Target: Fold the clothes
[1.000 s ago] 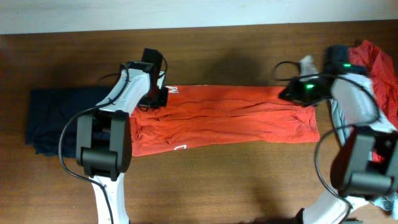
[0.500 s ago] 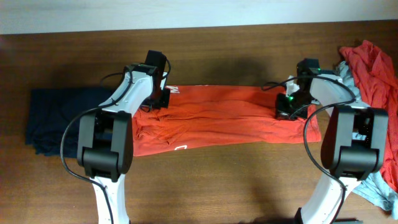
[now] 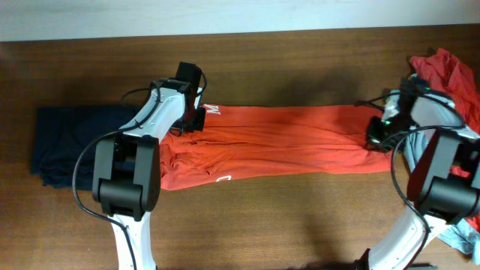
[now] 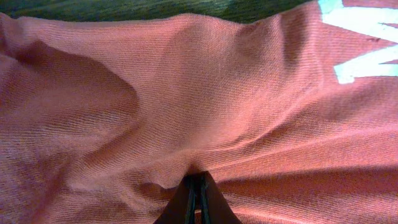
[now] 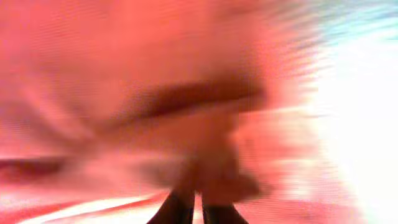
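An orange-red T-shirt (image 3: pixel 285 142) with white print lies stretched in a long band across the table. My left gripper (image 3: pixel 191 124) is shut on its far left part; the left wrist view shows the closed jaws pinching a ridge of the orange-red cloth (image 4: pixel 186 112). My right gripper (image 3: pixel 376 133) is at the shirt's right end, shut on the cloth; the right wrist view (image 5: pixel 199 155) is blurred but shows orange-red fabric bunched at the fingertips. A dark navy garment (image 3: pixel 71 142) lies at the far left.
A heap of clothes lies at the right edge: another orange-red shirt (image 3: pixel 454 82) over a light grey-blue top (image 3: pixel 457 236). The wooden table (image 3: pixel 285 217) runs along the front, and a pale wall strip lies beyond its far edge.
My right gripper has come down onto the shirt's right end and moved right. My left gripper has stayed in place.
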You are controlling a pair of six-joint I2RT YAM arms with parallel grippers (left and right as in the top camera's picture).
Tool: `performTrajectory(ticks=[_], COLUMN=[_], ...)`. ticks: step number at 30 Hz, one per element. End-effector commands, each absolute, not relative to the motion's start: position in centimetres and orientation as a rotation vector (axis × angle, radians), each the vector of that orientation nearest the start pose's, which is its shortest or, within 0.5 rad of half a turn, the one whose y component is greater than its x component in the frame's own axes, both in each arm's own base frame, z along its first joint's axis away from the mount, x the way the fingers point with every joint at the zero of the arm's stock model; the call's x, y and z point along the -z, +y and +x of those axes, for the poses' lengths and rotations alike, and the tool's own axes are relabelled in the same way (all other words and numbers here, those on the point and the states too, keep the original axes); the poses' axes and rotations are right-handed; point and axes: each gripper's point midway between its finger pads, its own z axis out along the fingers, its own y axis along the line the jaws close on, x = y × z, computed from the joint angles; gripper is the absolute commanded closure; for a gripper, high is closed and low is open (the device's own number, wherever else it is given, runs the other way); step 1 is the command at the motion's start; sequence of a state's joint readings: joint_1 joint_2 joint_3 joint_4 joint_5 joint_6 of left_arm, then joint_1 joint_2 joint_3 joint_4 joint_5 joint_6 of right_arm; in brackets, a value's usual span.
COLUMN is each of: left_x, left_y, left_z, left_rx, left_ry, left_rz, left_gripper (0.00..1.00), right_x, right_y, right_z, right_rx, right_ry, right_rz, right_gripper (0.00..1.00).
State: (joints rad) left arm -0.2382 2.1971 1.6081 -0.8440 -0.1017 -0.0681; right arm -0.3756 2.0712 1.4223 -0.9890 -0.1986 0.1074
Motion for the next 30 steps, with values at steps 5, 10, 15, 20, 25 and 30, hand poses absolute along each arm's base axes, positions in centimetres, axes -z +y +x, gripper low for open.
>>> performTrajectory(ticks=[5, 10, 15, 20, 25, 30], left_x=[5.7, 3.6, -3.7, -13.1, -20.9, -25.2], left_y=[-4.8, -5.1, -6.2, -7.7, -8.2, -8.0], left_z=[40.5, 41.6, 44.8, 47.5, 48.5, 48.1], left_rx=[-0.253, -0.236, -0.211, -0.166, -0.127, -0.117], left_ry=[3.139, 3.121, 3.025, 2.859, 2.710, 2.641], left_rz=[0.211, 0.205, 0.207, 0.204, 0.187, 0.173], left_gripper=[0.90, 0.77, 0.75, 0.58, 0.46, 0.44], right_x=[-3.2, -7.2, -7.5, -7.2, -6.2, -5.5], right_y=[-12.2, -12.0, -12.2, -12.6, -14.3, -15.4], right_z=[35.8, 36.7, 36.2, 35.9, 35.4, 35.4], right_rx=[-0.600, -0.780, -0.787, -0.744, -0.580, -0.484], right_ry=[2.946, 2.794, 2.796, 2.817, 2.871, 2.882], right_rz=[0.689, 0.674, 0.696, 0.701, 0.706, 0.701], right_gripper=[0.81, 0.74, 0.57, 0.34, 0.17, 0.14])
